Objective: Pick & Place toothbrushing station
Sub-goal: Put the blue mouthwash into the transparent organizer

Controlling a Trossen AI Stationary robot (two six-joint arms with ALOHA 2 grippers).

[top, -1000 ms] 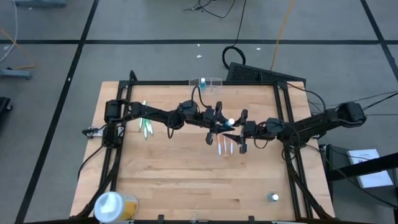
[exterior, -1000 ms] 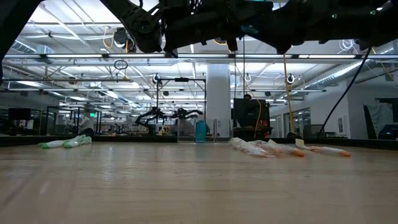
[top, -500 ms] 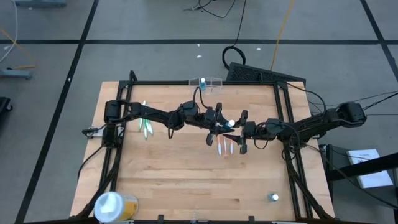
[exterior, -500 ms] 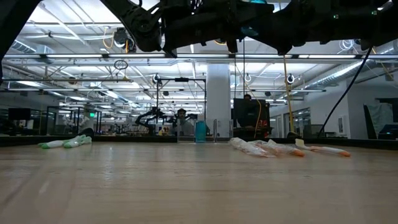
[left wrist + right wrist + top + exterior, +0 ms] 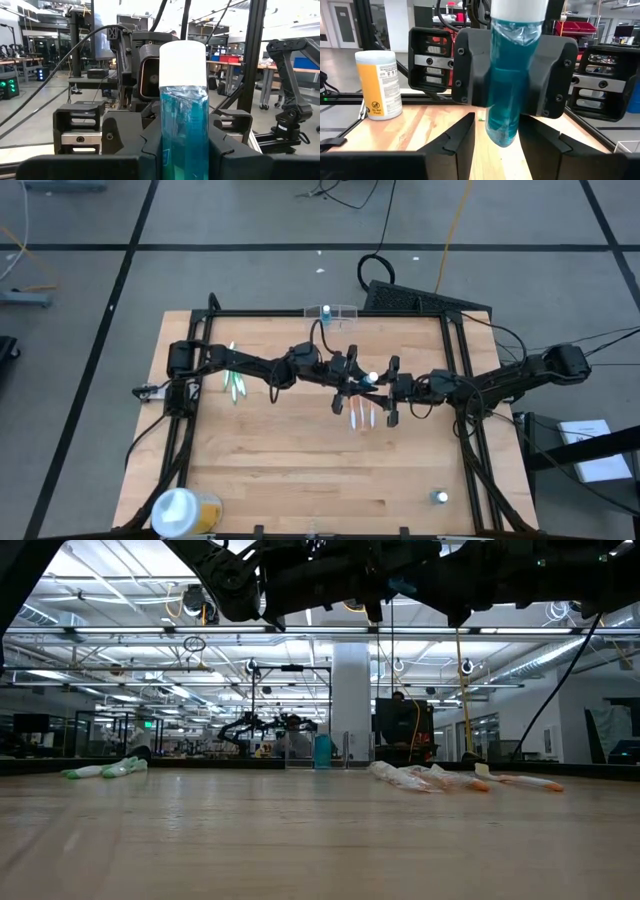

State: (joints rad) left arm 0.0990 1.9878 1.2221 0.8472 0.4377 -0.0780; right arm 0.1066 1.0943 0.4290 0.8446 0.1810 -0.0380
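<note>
Holder: the clear plastic toothbrushing station (image 5: 337,311) sits at the table's far edge, centre, just beyond the left arm; something small and blue stands in it.
Handling: it looks light, stiff and slick, likely to slide or tip; a pinch across one thin wall seems the safest hold.
Left gripper (image 5: 352,379): over mid-table, clamped on a blue tube (image 5: 183,125) with a white cap, held upright.
Right gripper (image 5: 388,394): facing it, fingers (image 5: 457,135) spread either side of the tube's lower end, not gripping.
Toothbrushes (image 5: 362,416): wrapped, lying under the meeting grippers; a green group (image 5: 234,385) lies on the left.
Tub (image 5: 180,511): white-and-yellow, near left corner.
</note>
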